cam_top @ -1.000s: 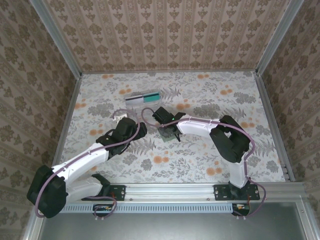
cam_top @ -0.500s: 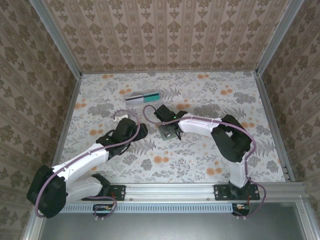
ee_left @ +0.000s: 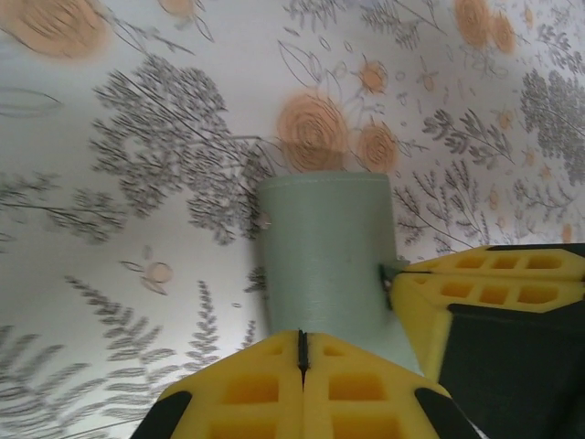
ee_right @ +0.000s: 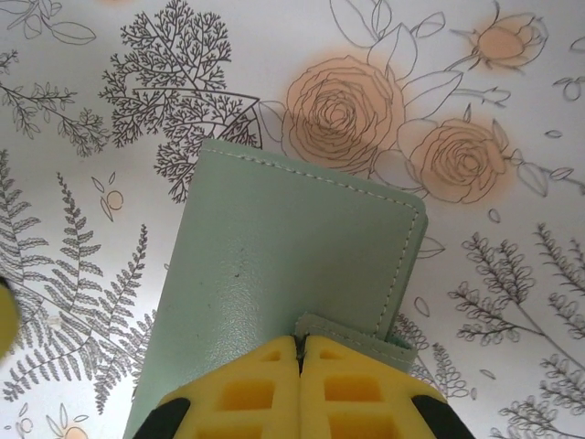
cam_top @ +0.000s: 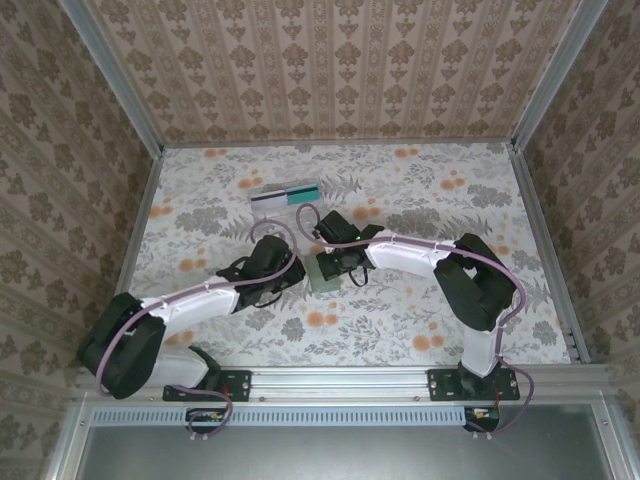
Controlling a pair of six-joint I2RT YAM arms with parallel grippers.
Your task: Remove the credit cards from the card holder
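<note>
Pinching shut, my right gripper (ee_right: 302,352) shows its two yellow pads pressed together with no gap. They sit at the right edge of the card holder (ee_right: 283,247), where a narrow strip of its green cover rises to meet my right fingers (ee_right: 356,389). I take that as my hold on it, though the pads hide how much of the cover lies between them.

My left gripper (ee_left: 302,349) is closed the same way, pad against pad. The card holder's near end passes under those tips in the left wrist view, and I cannot tell whether I pinch it there or only press on it. In that view my right fingers come in from the right and meet the holder's right edge.

The card holder is folded shut, its plain green outer face toward both wrist cameras. From my right wrist, its long axis runs away from my fingers and leans a little to the right, with stitching along the far edge and the right side. From my left wrist, the far end looks rounded.

From above, the holder lies on the flowered table (cam_top: 430,190) between my two grippers, near the middle. A clear box (cam_top: 285,196) sits farther back, well apart from it.
</note>
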